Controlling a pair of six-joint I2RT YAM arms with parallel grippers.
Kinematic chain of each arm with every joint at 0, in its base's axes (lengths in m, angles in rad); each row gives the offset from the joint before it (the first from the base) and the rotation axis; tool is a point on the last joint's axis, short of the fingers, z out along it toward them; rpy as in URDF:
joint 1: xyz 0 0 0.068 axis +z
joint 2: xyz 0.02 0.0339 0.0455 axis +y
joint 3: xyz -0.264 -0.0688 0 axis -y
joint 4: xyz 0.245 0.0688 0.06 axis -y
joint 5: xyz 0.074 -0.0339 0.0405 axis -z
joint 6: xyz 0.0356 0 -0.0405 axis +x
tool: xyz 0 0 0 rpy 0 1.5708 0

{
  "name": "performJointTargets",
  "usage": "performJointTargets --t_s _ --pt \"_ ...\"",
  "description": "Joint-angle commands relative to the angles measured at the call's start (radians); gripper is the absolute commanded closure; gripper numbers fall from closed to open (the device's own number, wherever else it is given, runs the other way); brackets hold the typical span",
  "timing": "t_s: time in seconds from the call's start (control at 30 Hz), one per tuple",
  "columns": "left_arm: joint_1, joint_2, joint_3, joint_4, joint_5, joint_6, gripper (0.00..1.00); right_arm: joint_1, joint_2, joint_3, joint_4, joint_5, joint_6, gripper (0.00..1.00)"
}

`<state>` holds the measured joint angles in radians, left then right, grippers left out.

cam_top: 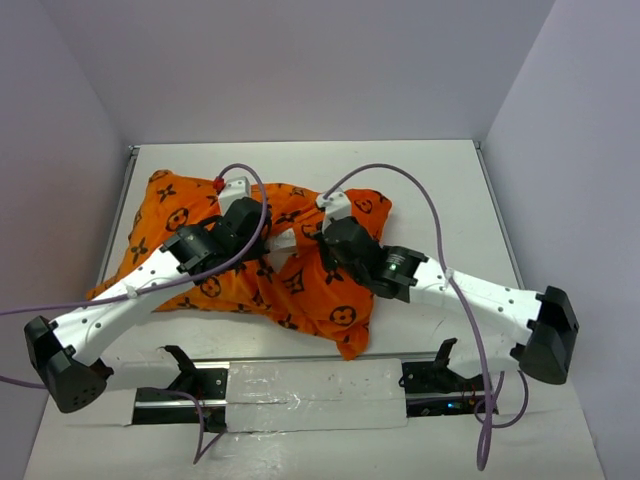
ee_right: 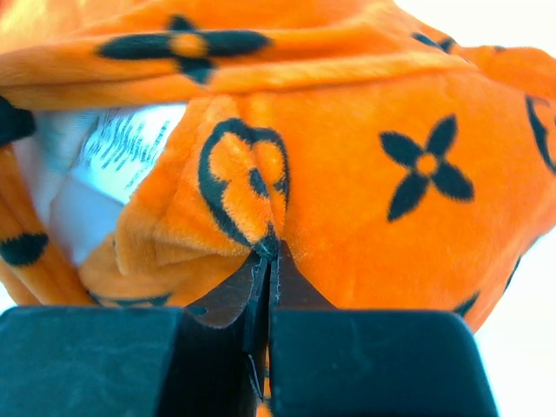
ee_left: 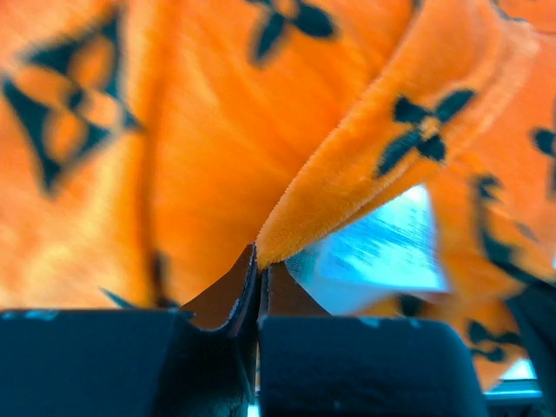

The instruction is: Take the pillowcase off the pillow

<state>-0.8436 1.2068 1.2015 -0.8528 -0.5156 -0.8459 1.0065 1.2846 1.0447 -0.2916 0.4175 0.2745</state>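
Orange, dark-monogrammed plush pillowcase (cam_top: 300, 290), which we judge soft and light, is best taken at its opening's folds, where left gripper (ee_left: 259, 259) and right gripper (ee_right: 271, 250) each pinch it.

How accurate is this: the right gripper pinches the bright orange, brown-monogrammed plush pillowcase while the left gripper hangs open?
Wrong on the left gripper: the left wrist view shows it shut, pinching a fold of the bright orange, brown-monogrammed plush pillowcase. The right gripper does pinch it, as stated.
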Motion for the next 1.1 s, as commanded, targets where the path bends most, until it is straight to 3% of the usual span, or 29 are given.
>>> performJointTargets --t_s 0.0,0.07,0.2,0.4,0.5,0.6,0.63,0.8,0.97,1.07 --pt "0.023 0.016 -0.010 0.047 -0.005 0.022 1.00 -0.043 -0.126 -0.057 -0.064 0.207 0.089 1.00" --pt "0.038 0.036 -0.022 0.078 0.008 0.031 1.00 -0.065 -0.207 -0.100 -0.130 0.225 0.127 1.00" --pt "0.087 0.097 -0.028 0.129 0.031 0.039 1.00 -0.221 -0.329 -0.184 -0.256 0.205 0.245 1.00" --pt "0.237 0.151 -0.074 0.204 0.017 0.021 1.00 -0.406 -0.497 -0.347 -0.285 0.077 0.276 1.00" --pt "0.326 0.177 -0.086 0.231 0.022 0.025 1.00 -0.469 -0.510 -0.342 -0.346 0.090 0.353 1.00" --pt "0.400 0.226 -0.088 0.268 0.023 0.033 1.00 -0.620 -0.481 -0.334 -0.431 0.138 0.431 1.00" --pt "0.414 0.243 -0.071 0.267 0.029 0.033 1.00 -0.722 -0.472 -0.337 -0.441 0.117 0.443 1.00" --pt "0.480 0.293 -0.040 0.290 0.029 0.064 1.00 -0.968 -0.452 -0.382 -0.323 -0.035 0.370 1.00" --pt "0.529 0.327 0.019 0.294 0.042 0.085 1.00 -0.956 -0.410 -0.390 -0.054 -0.463 0.241 1.00" --pt "0.564 0.349 0.081 0.301 0.048 0.097 1.00 -0.817 -0.261 -0.356 0.058 -0.487 0.233 1.00"
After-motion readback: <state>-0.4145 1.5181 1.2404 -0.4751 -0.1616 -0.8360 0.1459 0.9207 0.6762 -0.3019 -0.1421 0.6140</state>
